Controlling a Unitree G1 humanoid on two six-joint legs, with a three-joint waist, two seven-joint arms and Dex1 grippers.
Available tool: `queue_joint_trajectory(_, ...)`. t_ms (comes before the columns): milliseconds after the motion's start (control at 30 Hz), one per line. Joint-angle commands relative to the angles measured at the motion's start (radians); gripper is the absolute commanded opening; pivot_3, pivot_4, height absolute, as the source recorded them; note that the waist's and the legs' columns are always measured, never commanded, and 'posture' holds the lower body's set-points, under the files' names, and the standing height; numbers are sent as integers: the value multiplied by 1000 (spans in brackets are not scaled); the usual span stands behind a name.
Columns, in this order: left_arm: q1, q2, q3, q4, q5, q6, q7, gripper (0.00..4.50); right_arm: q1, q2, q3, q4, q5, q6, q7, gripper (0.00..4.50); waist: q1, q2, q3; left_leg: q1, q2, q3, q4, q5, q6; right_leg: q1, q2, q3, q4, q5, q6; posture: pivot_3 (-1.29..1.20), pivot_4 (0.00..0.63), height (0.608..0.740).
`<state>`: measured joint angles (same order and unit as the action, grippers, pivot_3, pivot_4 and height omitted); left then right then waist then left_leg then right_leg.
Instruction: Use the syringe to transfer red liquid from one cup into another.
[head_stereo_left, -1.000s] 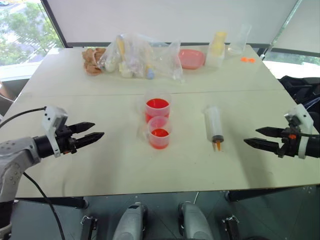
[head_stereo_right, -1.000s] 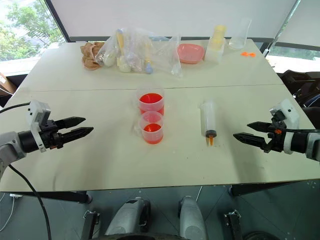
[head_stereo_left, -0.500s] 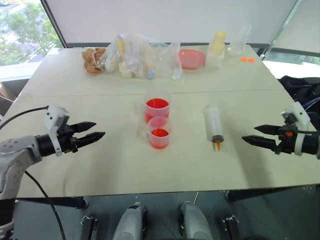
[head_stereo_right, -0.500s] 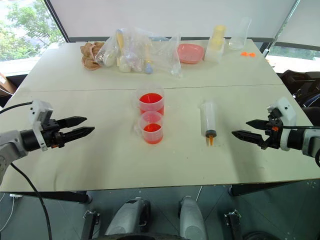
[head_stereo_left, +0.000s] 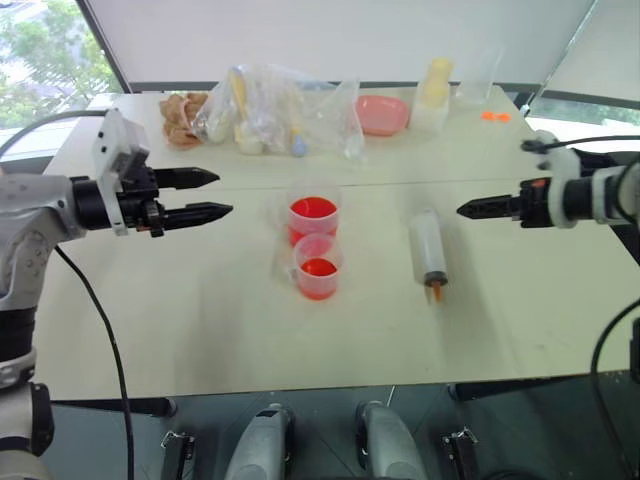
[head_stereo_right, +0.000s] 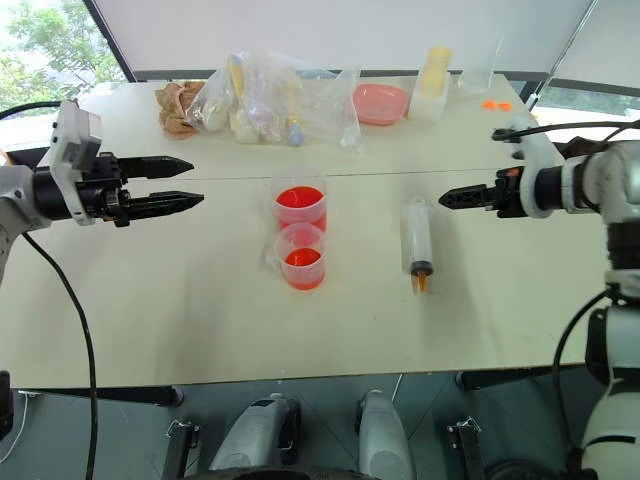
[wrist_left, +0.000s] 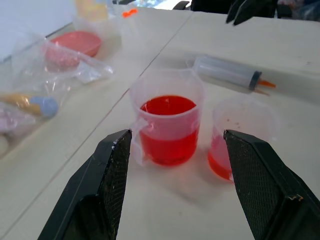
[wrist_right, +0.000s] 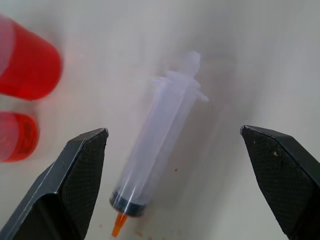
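Both your tools have risen and swung inward: right tool (head_stereo_right: 447, 198) gaping, empty, near the syringe (head_stereo_right: 416, 236) (lying untouched on the worktop (head_stereo_right: 200, 320)); left tool (head_stereo_right: 192, 182) open, empty. Transfer unstarted.

- Syringe (wrist_right: 157, 145): clear, slightly frosted plastic barrel; black seal and orange tip.
- Larger cup (wrist_left: 167, 122): smooth translucent plastic, holding glossy red liquid (wrist_left: 167, 106).
- Smaller cup (wrist_left: 240, 135): the same clear plastic, speckled inside.
- Table (head_stereo_left: 200, 320): matt, pale, smooth top with faint specks.
- Right gripper (wrist_right: 172, 185): matt black fingers with finely cross-hatched pads (wrist_right: 282, 170).
- Plastic bags (head_stereo_left: 285, 110): thin, crinkled, glossy clear film.
- Pink plate (head_stereo_left: 382, 115): smooth plastic.
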<state>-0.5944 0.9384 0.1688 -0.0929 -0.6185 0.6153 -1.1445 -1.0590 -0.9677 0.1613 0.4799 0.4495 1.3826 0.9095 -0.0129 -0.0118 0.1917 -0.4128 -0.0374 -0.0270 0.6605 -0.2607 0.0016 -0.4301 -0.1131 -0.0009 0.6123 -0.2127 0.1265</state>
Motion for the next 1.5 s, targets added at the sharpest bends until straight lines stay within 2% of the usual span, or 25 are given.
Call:
queue_joint_trajectory(33,3,-42,20,-111,-21,-9,64,3086,-166,63,92,171,-75,46,5,4434,-2,0,0,-2,-1,1,0,0,0,-2,-1,0,0,0,0,0,150,740)
queue_joint_trajectory(133,51,-87,50,-198,-58,23,124,3086,-258,117,187,291,-127,51,40,4434,-4,0,0,-13,-1,2,3,0,0,-12,-2,0,1,1,2,0,150,740)
queue_joint_trajectory(267,139,-118,63,-258,-58,29,184,3086,-318,180,284,380,-176,25,111,4434,-5,0,0,-13,-3,1,3,0,0,-12,-2,-1,2,2,3,0,150,740)
queue_joint_trajectory(400,196,-126,67,-286,-45,16,222,3086,-306,233,368,440,-240,-27,165,4434,-4,0,0,-13,-3,1,3,1,-1,-12,-1,-1,2,2,3,0,150,740)
queue_joint_trajectory(533,211,-136,78,-300,-52,12,256,3086,-301,318,340,570,-294,-97,135,4434,-4,0,0,-12,-4,1,4,1,-1,-11,-1,-1,3,2,3,0,150,740)
queue_joint_trajectory(700,230,-142,66,-295,-26,-11,279,3086,-288,408,217,721,-344,-259,-45,4434,-10,-3,-2,-7,-4,0,4,1,-2,-6,0,-1,3,2,3,0,150,740)
queue_joint_trajectory(800,237,-149,64,-292,-17,-21,289,3086,-274,430,157,765,-365,-318,-123,3593,-12,-4,-3,6,-3,0,3,1,-2,7,1,-1,2,2,2,0,150,740)
queue_joint_trajectory(900,246,-150,64,-290,-11,-29,293,3086,-266,440,117,785,-385,-336,-147,2032,-14,-4,-3,7,-3,0,3,2,-4,8,1,-1,2,2,1,0,150,740)
queue_joint_trajectory(933,248,-150,62,-290,-8,-32,294,3086,-262,441,108,787,-392,-337,-148,1692,-15,-4,-3,7,-3,0,3,3,-4,8,1,-1,2,3,1,0,150,740)
queue_joint_trajectory(967,249,-150,61,-285,-5,-36,293,3086,-261,444,98,790,-397,-335,-151,1465,-18,-5,-3,7,-3,0,3,3,-5,8,2,-1,2,3,1,0,150,740)
queue_joint_trajectory(1100,229,-146,61,-252,0,-44,280,3086,-258,449,40,777,-389,-305,-154,1460,-29,-5,-3,9,-2,-2,3,3,-5,10,3,-1,3,3,1,0,150,740)
queue_joint_trajectory(1200,200,-135,83,-203,-11,-42,264,3086,-285,434,-31,740,-359,-292,-150,1460,-30,-4,-3,8,-2,-2,3,3,-5,9,4,-1,4,3,1,0,150,740)
queue_joint_trajectory(1267,168,-113,113,-114,-13,-51,234,3086,-322,413,-104,638,-309,-333,-120,1460,-31,-3,-2,8,-2,-2,3,3,-5,8,4,-1,4,3,1,0,150,740)
queue_joint_trajectory(1333,137,-71,115,-24,17,-75,197,3086,-327,389,-195,449,-244,-399,-98,1460,-34,1,1,4,-2,-2,3,3,-5,3,4,0,6,3,1,0,150,740)
queue_joint_trajectory(1433,74,-10,65,49,59,-97,141,3086,-261,398,-388,62,-118,-488,-167,1460,-31,2,1,2,-1,0,2,4,-5,-2,4,0,10,3,1,0,150,740)
queue_joint_trajectory(1467,45,-6,53,69,60,-97,129,3086,-228,421,-428,-65,-79,-520,-181,1460,-27,1,1,2,-1,-1,0,4,-5,-3,4,0,11,3,1,0,150,740)
queue_joint_trajectory(1500,-3,-15,41,101,59,-93,124,3086,-179,439,-411,-212,-49,-523,-161,1460,-23,1,1,2,0,-2,0,4,-5,-3,5,0,11,2,1,0,150,740)
